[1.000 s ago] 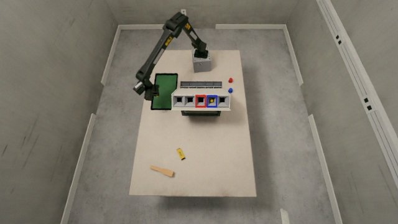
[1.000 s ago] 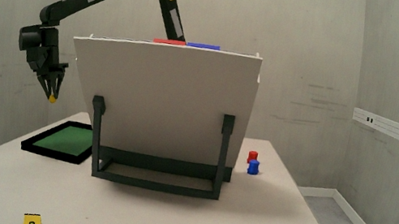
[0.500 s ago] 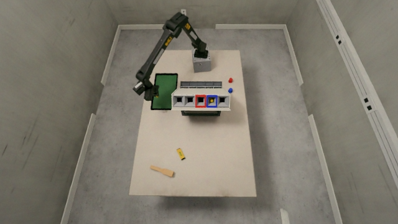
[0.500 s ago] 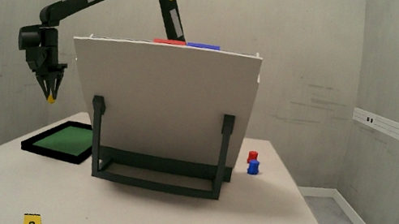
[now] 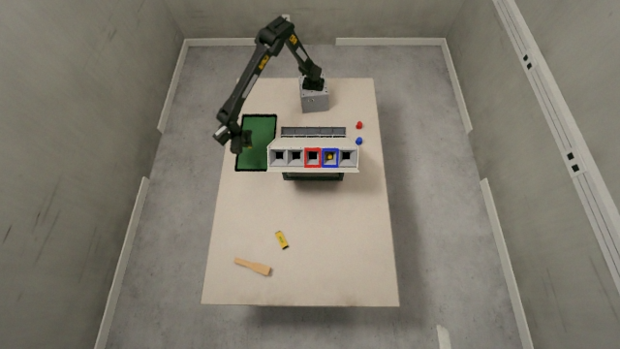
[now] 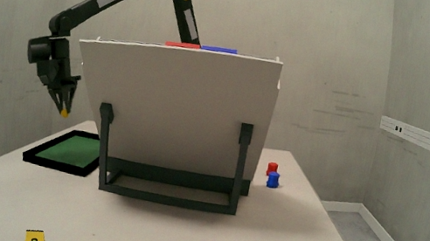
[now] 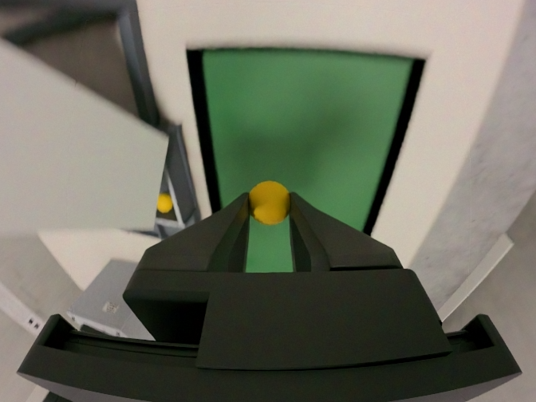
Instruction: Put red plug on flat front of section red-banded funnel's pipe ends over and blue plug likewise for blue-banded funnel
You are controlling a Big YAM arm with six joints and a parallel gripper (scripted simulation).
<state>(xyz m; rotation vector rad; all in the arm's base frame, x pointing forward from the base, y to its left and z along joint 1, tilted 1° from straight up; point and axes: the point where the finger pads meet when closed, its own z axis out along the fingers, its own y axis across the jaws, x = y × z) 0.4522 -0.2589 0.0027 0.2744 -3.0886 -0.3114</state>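
My gripper (image 5: 240, 144) (image 6: 64, 111) (image 7: 269, 201) is shut on a yellow marble (image 6: 63, 113) (image 7: 269, 211). It holds the marble well above the green marble tray (image 5: 262, 131) (image 6: 72, 149) (image 7: 302, 108), left of the white cover (image 6: 182, 106) (image 7: 65, 164). The row of funnels has a red-banded funnel (image 5: 312, 157) and a blue-banded funnel (image 5: 329, 157); a yellow marble shows inside the blue-banded one. Another yellow marble (image 7: 164, 202) lies in a grey section under the cover. The red plug (image 5: 358, 125) (image 6: 272, 168) and the blue plug (image 5: 358, 141) (image 6: 273, 179) stand on the table right of the cover.
The grey row of sections (image 5: 313, 131) lies behind the funnels. The arm's base (image 5: 314, 97) stands at the table's back. A small yellow box (image 5: 281, 239) (image 6: 34, 239) and a wooden spatula (image 5: 253, 266) lie near the front.
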